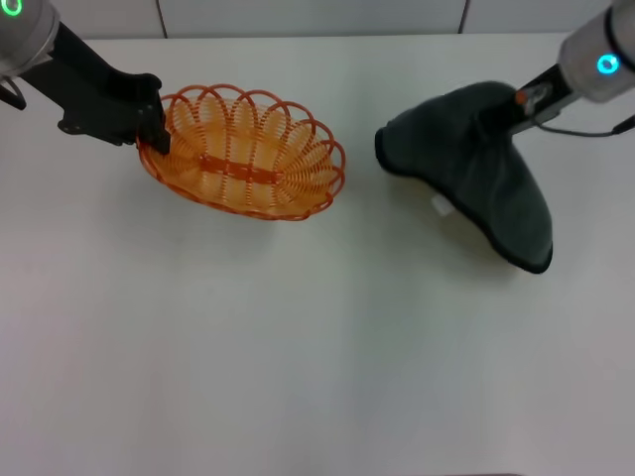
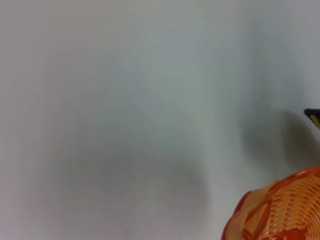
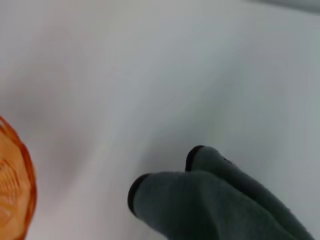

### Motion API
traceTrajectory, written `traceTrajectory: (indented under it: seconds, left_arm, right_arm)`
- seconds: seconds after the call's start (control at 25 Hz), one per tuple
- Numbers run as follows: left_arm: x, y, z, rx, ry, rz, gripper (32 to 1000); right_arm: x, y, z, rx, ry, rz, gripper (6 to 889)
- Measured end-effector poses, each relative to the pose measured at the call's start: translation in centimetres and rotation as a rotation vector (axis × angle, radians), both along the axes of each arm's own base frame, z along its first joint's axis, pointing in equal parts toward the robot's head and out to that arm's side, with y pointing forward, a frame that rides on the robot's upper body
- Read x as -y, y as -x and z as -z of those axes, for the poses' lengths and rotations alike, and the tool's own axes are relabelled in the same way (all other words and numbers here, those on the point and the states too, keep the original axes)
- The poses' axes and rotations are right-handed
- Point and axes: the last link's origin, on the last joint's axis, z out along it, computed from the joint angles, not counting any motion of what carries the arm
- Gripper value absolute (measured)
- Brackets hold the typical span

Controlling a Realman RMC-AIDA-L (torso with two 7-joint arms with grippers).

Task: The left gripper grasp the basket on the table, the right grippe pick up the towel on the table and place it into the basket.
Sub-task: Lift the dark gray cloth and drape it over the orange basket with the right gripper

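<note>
The orange wire basket (image 1: 332, 164) is held empty above the white table (image 1: 298, 347), left of centre. My left gripper (image 1: 155, 137) is at the basket's left rim, with a black finger over the wire loops, shut on the rim. The dark grey-green towel (image 1: 476, 169) is bunched up into a peak at my right gripper (image 1: 504, 107), which is shut on it. The cloth drapes down toward the table, and a small white tag (image 1: 440, 205) shows at its edge. A stretch of basket (image 2: 285, 210) fills one corner of the left wrist view. The right wrist view shows towel folds (image 3: 215, 205) and the basket's edge (image 3: 15, 185).
Bare white tabletop lies between the basket and the towel and across the whole front half. A wall or panel edge runs along the table's far side.
</note>
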Motion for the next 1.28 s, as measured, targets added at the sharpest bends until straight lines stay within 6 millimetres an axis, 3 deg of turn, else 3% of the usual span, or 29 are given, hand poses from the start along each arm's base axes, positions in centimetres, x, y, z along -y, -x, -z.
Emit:
traceTrajectory:
  seconds: [0.24, 0.36, 0.56, 0.72, 0.88, 1.28]
  left_arm:
    - [0.0, 0.1, -0.1, 0.0, -0.002, -0.001, 95]
    - [0.0, 0.1, 0.0, 0.0, -0.002, -0.003, 95]
    - [-0.1, -0.1, 0.0, 0.001, -0.002, -0.001, 95]
    - [-0.1, -0.3, 0.0, 0.001, 0.0, 0.001, 95]
    - [-0.3, -0.8, 0.0, 0.002, -0.001, 0.012, 95]
    - [-0.5, -1.2, 0.0, 0.002, 0.0, 0.018, 95]
  right_arm:
    - [0.1, 3.8, -4.0, -0.03, -0.066, -0.08, 125]
    - [0.5, 7.1, -5.7, -0.049, -0.095, -0.175, 116]
    - [1.3, 10.9, -6.2, -0.08, -0.089, -0.284, 116]
    - [2.1, 14.2, -5.5, -0.113, -0.052, -0.386, 117]
    - [2.6, 16.1, -3.8, -0.152, 0.01, -0.446, 117]
    - [1.5, 16.3, 1.2, -0.205, 0.155, -0.428, 118]
